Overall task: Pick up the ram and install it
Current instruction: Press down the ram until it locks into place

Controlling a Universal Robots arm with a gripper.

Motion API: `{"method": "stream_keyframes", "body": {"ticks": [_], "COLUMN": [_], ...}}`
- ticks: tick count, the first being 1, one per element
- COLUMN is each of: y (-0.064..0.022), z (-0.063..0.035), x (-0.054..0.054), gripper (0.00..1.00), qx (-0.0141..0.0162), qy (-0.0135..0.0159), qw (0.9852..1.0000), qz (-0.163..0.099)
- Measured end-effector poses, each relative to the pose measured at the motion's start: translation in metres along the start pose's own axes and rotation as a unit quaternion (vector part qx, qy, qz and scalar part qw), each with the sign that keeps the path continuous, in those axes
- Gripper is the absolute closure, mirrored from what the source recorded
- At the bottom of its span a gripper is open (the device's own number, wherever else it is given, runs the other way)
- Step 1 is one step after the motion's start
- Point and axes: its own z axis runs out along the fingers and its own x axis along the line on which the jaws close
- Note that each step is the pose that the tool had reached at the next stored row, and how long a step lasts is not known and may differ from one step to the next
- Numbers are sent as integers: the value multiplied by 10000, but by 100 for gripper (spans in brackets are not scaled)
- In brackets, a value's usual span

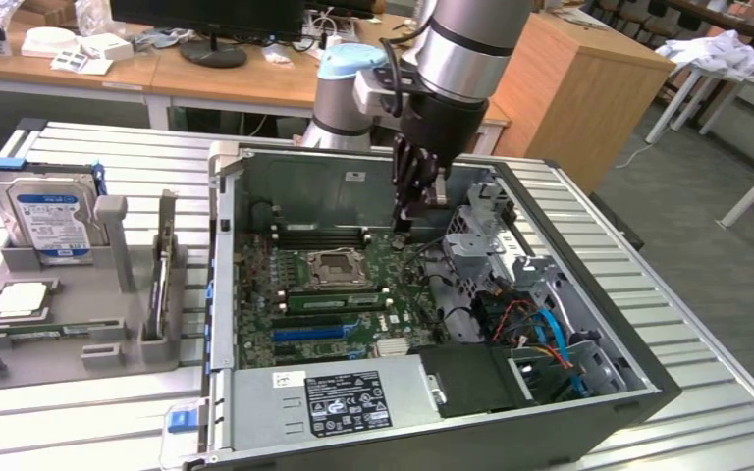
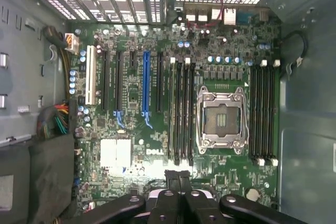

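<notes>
One computer case (image 1: 619, 378), one grey tray (image 1: 102, 314) beside it: your end effector (image 1: 403, 224) hangs clenched, seemingly empty, inside the case and could clip the drive cage (image 1: 482, 231) leaving, then shove what looks like the ram (image 1: 47, 334), lying in that tray.

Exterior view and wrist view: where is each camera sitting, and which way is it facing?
Exterior view: off the arm, raised beside the table, looking down at an angle into the open computer case; the arm and its gripper reach down into the case.
Wrist view: on the wrist, looking straight down at the motherboard; the shut gripper shows in it.
Shared: both show the gripper, the motherboard and its empty processor socket.
</notes>
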Motion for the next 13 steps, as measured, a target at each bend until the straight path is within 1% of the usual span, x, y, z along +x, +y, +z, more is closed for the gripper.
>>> {"method": "stream_keyframes", "body": {"ticks": [9,13], "y": [-112,-116], "z": [-1,-1], "x": [1,1], "gripper": [89,89], "qx": [0,0], "qy": [-2,-2], "qw": [10000,10000], "qz": [0,0]}}
